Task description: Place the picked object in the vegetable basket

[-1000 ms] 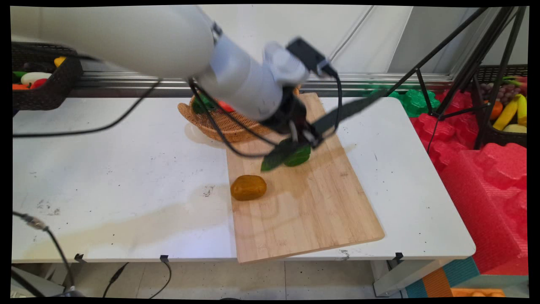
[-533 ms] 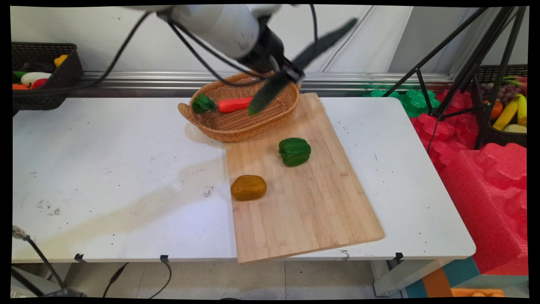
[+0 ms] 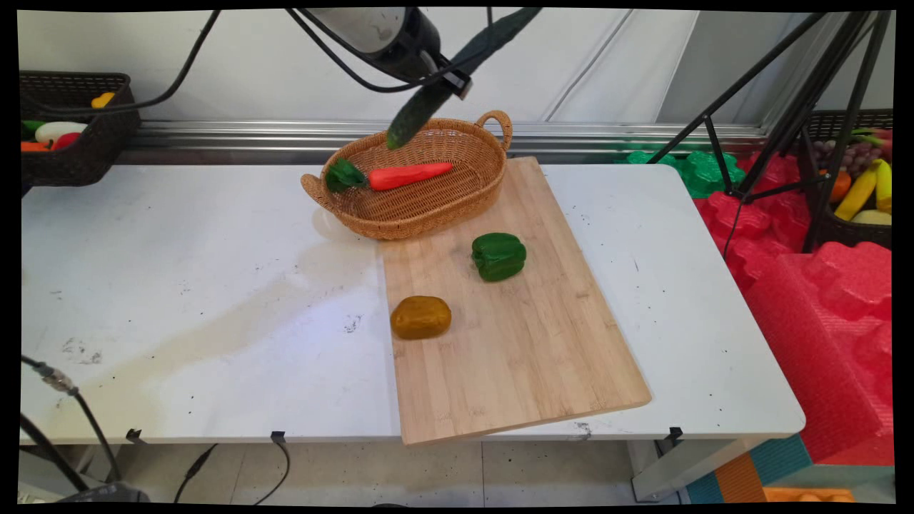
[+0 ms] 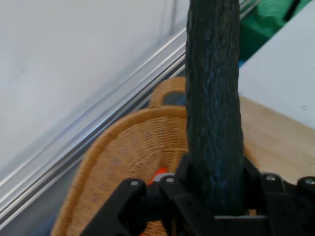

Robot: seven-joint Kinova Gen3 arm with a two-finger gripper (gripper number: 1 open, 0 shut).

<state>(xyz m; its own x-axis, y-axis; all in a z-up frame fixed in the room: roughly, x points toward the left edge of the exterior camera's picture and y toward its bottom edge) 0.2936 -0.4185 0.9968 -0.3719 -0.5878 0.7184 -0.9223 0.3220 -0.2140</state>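
Gripper (image 3: 451, 80) high at the top edge, above the far rim of the basket (image 3: 428, 207). Jaws clamped on a cucumber (image 3: 457, 68), gripped near its middle; it hangs tilted, lower end over the basket, upper end running out of the top of the main view. In the hand view the cucumber (image 4: 214, 113) rises straight from between the jaws. Carrot (image 3: 408, 175) lies in the basket. Pepper (image 3: 498, 255) and what looks like a potato (image 3: 420, 317) sit apart on the board (image 3: 514, 357). Basket's near rim appears to overlap the board's far corner. Board lies on the table (image 3: 178, 285).
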